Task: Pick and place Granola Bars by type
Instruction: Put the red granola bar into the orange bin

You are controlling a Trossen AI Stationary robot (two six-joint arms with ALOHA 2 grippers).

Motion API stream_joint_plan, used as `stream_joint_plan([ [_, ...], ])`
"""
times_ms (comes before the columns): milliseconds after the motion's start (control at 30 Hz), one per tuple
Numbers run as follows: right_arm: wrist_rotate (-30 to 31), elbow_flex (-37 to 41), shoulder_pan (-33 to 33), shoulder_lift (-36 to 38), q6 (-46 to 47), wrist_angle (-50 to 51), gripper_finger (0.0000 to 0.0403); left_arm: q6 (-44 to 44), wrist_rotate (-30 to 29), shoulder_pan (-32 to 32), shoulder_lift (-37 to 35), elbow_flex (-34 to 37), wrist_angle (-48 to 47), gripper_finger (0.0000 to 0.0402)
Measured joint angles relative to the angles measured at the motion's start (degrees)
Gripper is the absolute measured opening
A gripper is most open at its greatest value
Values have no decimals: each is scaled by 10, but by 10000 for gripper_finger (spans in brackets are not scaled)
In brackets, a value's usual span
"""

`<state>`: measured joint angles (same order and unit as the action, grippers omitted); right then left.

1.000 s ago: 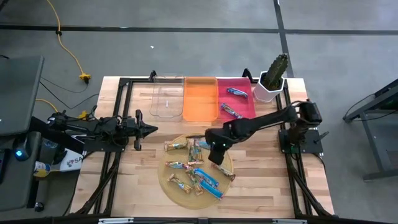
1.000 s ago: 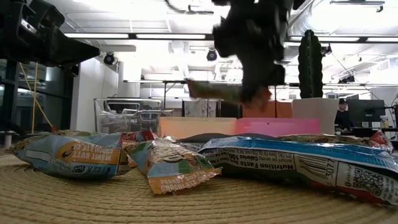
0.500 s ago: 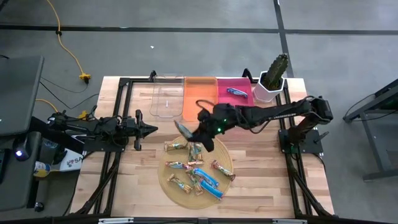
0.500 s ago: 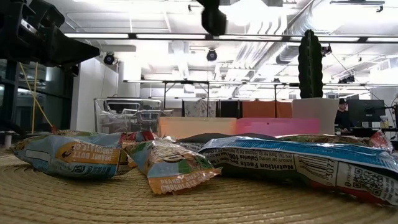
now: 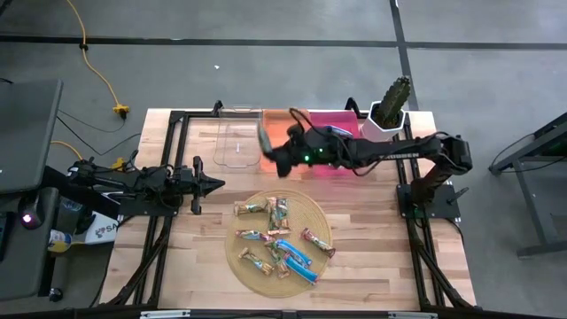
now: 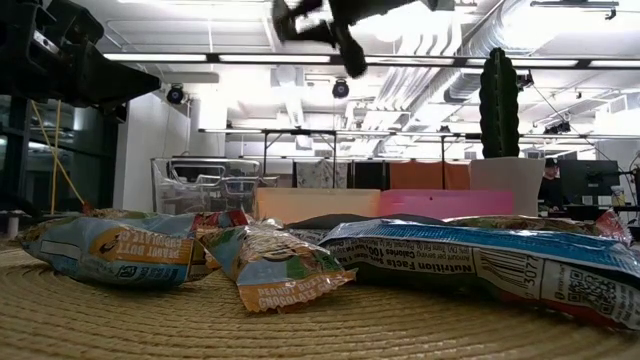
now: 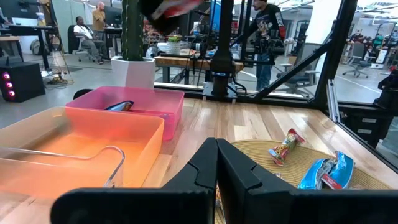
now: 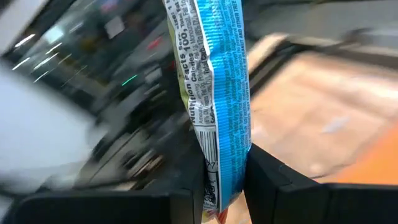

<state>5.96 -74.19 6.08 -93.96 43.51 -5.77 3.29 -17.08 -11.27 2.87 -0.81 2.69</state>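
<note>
Several foil-wrapped granola bars (image 5: 276,237) lie on a round woven mat; in the low view they fill the foreground (image 6: 275,265). My right gripper (image 5: 273,152) hovers high over the seam between the clear and orange bins, shut on a blue bar (image 8: 214,87). That bar shows at the top of the left wrist view. A dark bar (image 7: 119,106) lies in the pink bin. My left gripper (image 5: 213,184) waits shut at the table's left side, touching nothing (image 7: 216,146). My right gripper pinches the blue bar between its two fingers (image 8: 273,186) at one end (image 8: 217,180). The rest of the bar sticks out past the fingertips, along the fingers. It is lifted clear, high above the bins (image 5: 263,136).
Three bins stand side by side at the far edge: clear (image 5: 237,146), orange (image 5: 285,124) and pink (image 5: 344,120). A potted cactus (image 5: 390,106) stands at the far right corner. The woven mat (image 5: 323,217) sits near the table's middle. People show in the room beyond.
My right gripper has risen from the mat with the blue bar and swung toward the table's far edge and left, ending above the orange and clear bins. The bar is lifted clear of the mat. The other bars have stayed in place.
</note>
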Motion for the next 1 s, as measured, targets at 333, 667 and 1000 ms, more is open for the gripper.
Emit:
stream_joint_plan([
  [333, 148, 0, 80, 0, 179, 233, 74, 0, 0, 0, 0, 0, 0, 1],
  [667, 69, 0, 122, -47, 191, 248, 74, 0, 0, 0, 0, 0, 0, 1],
  [1000, -12, 0, 122, -151, 210, 128, 74, 0, 0, 0, 0, 0, 0, 1],
])
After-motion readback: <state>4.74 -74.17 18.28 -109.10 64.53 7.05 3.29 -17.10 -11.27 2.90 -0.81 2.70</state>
